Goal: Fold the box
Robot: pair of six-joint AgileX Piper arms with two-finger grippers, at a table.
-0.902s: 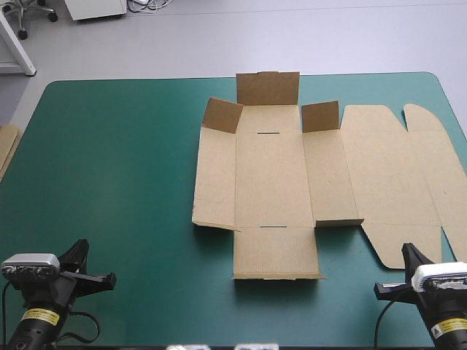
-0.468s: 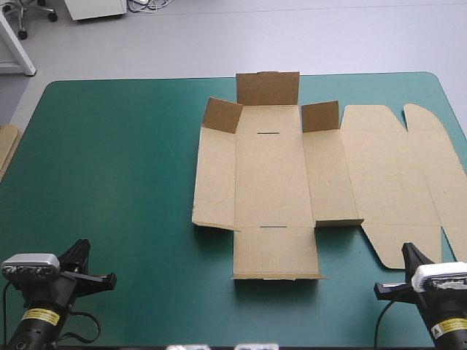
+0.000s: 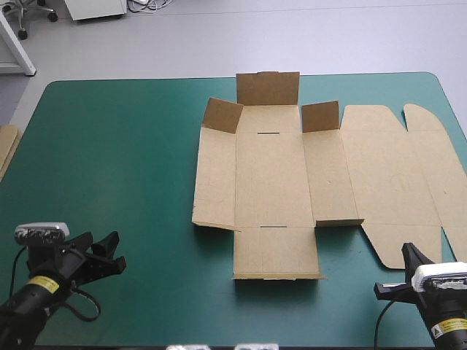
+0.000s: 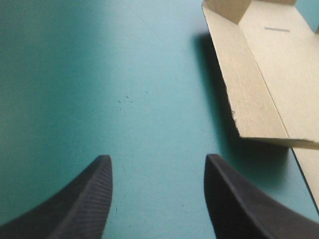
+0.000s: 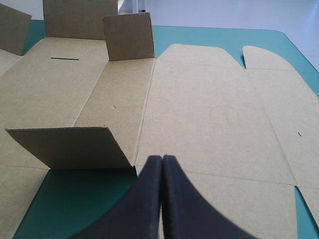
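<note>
The brown box lies as a cut sheet right of the table's middle. Its far flap and two far corner flaps stand up; the lid panel lies flat toward the right edge. My left gripper is low at the near left corner, open, with bare teal-green cover between its fingers. The box's left side panel lies ahead of it and to its right. My right gripper is shut at the near right, its tip at the lid's near edge, beside a raised flap.
An edge of more brown board shows at the table's left edge. Bare teal-green cover stretches across the left half of the table and along the near edge in front of the box.
My left gripper has opened from shut, and that wrist has swung a little toward the box. The right arm and the box have not moved.
</note>
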